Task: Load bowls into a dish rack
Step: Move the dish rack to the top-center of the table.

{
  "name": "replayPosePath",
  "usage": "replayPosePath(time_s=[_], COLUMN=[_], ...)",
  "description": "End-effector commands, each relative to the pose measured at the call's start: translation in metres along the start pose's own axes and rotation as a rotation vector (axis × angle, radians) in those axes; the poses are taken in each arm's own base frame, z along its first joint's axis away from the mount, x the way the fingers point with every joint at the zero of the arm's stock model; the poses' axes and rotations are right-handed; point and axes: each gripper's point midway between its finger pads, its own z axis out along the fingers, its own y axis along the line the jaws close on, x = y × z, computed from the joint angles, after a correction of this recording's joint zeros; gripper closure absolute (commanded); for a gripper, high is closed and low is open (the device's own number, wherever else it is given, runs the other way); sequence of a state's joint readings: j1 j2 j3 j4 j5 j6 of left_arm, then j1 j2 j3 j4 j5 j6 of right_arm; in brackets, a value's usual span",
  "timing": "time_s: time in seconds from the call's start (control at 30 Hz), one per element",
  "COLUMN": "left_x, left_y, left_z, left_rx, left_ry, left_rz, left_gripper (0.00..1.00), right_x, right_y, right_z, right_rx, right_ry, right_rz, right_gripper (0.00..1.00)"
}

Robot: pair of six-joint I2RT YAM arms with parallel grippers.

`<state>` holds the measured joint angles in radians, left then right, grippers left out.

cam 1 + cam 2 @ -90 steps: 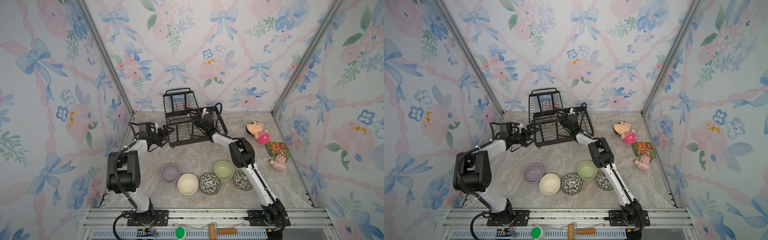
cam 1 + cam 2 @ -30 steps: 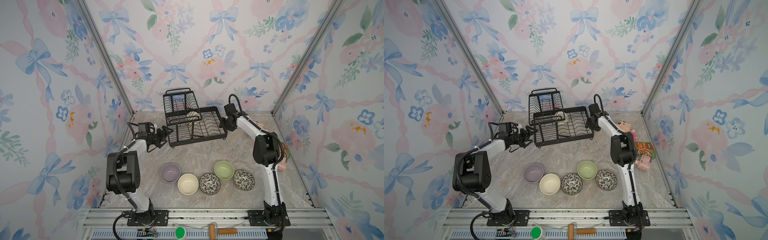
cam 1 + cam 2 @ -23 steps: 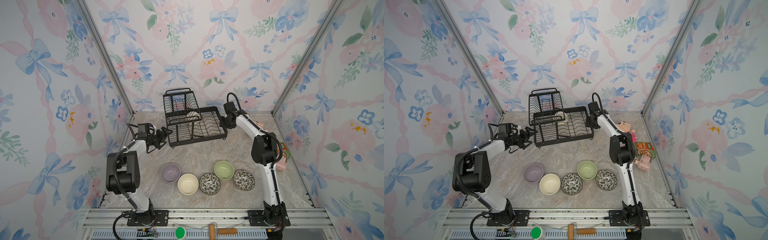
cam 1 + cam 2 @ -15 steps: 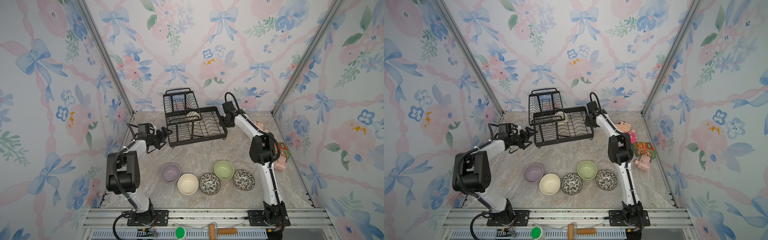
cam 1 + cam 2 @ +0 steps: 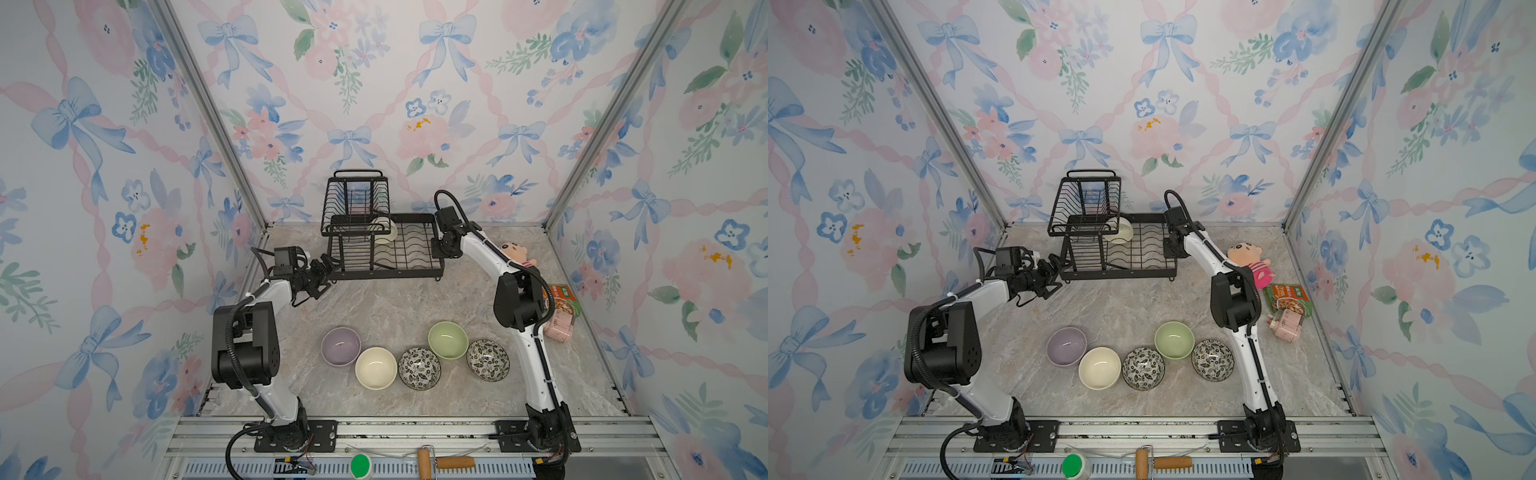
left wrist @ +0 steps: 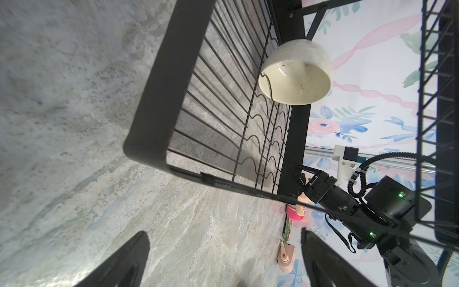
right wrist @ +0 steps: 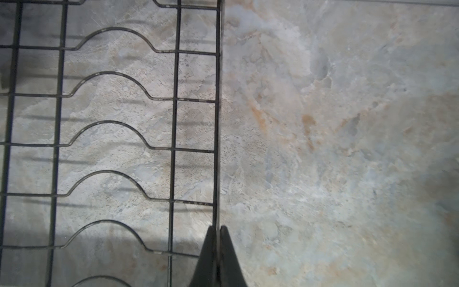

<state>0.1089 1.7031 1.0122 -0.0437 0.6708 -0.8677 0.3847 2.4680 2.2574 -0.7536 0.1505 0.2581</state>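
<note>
Left arm (image 5: 272, 288) and right arm (image 5: 537, 358) of white slim links and boxy black joints, black ribbed cables (image 5: 227, 345) looping beside, pointed black fingers (image 7: 207, 257), small green lights (image 6: 400, 195), black base plates (image 5: 326, 434)

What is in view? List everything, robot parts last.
dish rack: one, black wire, back of table
cream bowls: two, cream, one on edge in rack, one on table
lavender bowl: one, lavender, table front
green bowl: one, green, table front
patterned bowls: two, black-and-white, flanking green bowl
doll: one, pink, beside right arm
packet: one, green, right edge
pink object: one, pink, beside packet
green cap: one, green, front rail
wooden-handled tool: one, brown, front rail
table: one, marbled grey
left gripper: one, black, open, at rack's corner
right gripper: one, black, shut on rack's side rim
</note>
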Motion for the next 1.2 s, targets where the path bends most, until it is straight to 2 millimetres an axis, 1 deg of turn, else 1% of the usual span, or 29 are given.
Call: replayPosePath(time_s=[0.0,0.13,0.23,0.37,0.47,0.63,0.77,0.9,1.17], left_x=[0.005,0.004,0.003,0.0,0.0,0.007,0.019,0.029,0.051], left_y=[-0.001,-0.002,-0.002,-0.001,0.001,0.003,0.013,0.017,0.013], left_z=[0.002,0.003,0.001,-0.005,-0.01,-0.014,-0.016,-0.02,-0.025], left_rx=[0.008,0.013,0.014,0.012,0.01,0.005,-0.013,-0.015,-0.019], left_ry=[0.024,0.028,0.021,0.003,-0.01,-0.004,0.009,0.018,0.035], left_rz=[0.005,0.004,0.005,0.0,0.001,0.004,-0.006,-0.008,0.041], left_gripper=[0.02,0.02,0.02,0.02,0.02,0.02,0.02,0.02,0.02], right_x=[-0.022,-0.028,-0.026,-0.022,-0.018,0.005,0.02,0.037,0.048], right_y=[0.003,0.008,0.011,0.008,0.005,-0.004,-0.014,-0.024,-0.047], right_z=[-0.037,-0.058,-0.069,-0.081,-0.087,-0.076,-0.071,-0.064,-0.063], right_rx=[0.029,0.072,0.081,0.083,0.089,0.103,0.095,0.081,0.075], right_ry=[-0.096,-0.172,-0.206,-0.242,-0.251,-0.188,-0.165,-0.129,-0.102], right_rz=[-0.005,-0.074,-0.104,-0.095,-0.094,-0.11,-0.089,-0.081,-0.073], right_gripper=[1.0,1.0,1.0,1.0,1.0,1.0,1.0,1.0,1.0])
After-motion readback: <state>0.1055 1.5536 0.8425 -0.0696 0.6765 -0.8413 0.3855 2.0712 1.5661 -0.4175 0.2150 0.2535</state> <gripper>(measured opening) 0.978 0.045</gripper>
